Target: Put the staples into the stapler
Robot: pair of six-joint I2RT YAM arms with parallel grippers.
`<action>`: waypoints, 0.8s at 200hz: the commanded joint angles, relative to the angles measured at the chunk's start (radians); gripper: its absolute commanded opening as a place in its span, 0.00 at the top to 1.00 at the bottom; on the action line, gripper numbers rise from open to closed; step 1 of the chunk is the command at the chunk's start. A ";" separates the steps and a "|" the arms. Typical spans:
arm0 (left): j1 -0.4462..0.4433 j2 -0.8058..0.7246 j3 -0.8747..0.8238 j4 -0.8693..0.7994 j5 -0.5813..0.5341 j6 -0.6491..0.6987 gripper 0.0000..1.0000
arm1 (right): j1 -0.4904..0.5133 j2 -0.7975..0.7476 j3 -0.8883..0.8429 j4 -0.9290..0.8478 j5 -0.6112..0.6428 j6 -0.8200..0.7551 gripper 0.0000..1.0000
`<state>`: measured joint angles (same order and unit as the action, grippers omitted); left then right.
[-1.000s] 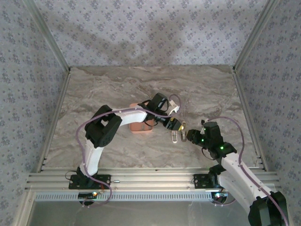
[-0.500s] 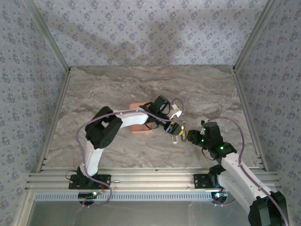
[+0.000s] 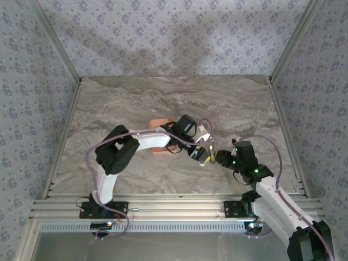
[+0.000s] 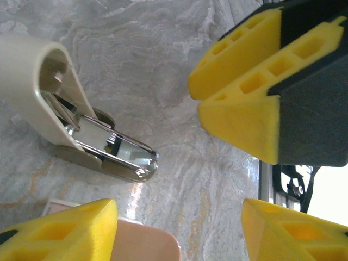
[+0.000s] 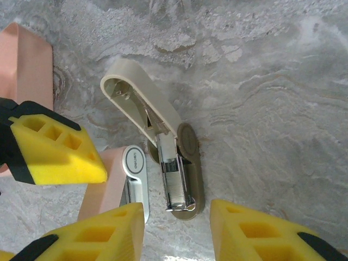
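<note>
Right gripper (image 3: 219,157): you are hovering it nearest the bases, at 4 o'clock of the stapler. Its jaws are standing narrowly apart and gripping nothing.
Left gripper (image 3: 202,155): you are holding it at 8 o'clock of the stapler, jaws about half wide. They are clamping nothing I can make out.
Stapler (image 5: 142,103): it is lying open on the table (image 3: 136,103) between your two grippers. In the right wrist view the cream lid is tilting back toward 11 o'clock. The metal channel (image 5: 175,182) and the base (image 5: 191,155) are pointing to 6 o'clock.
Staples: whether a strip is sitting in the channel is too small to tell.
Pink piece (image 5: 106,187): it is lying just beside the channel at 9 o'clock. What it is, I cannot tell.
Tray (image 5: 27,60): it is sitting farther off, at 10 o'clock.
Step in hand: you are probably lining up to feed a strip into the open channel.
Doing it well: steady the base with the right gripper so the stapler is not sliding. Bring the strip in along the channel's long axis, legs down, and lower it slowly. Stay off the lid, which could drop shut, and off the pink piece.
</note>
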<state>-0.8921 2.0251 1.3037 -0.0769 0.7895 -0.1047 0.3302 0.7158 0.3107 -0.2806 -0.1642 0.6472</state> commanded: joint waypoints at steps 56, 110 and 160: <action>0.008 -0.188 -0.188 0.190 -0.070 -0.101 0.38 | 0.052 0.032 0.040 0.026 -0.040 0.040 0.62; 0.045 -0.354 -0.407 0.403 -0.248 -0.187 0.37 | 0.142 0.158 0.099 0.081 -0.014 0.051 0.62; 0.051 -0.425 -0.501 0.463 -0.330 -0.197 0.36 | 0.190 0.262 0.134 0.129 -0.011 0.047 0.62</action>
<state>-0.8440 1.6398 0.8406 0.3134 0.5148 -0.2836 0.5041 0.9436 0.4034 -0.1856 -0.1886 0.6853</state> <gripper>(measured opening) 0.635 0.381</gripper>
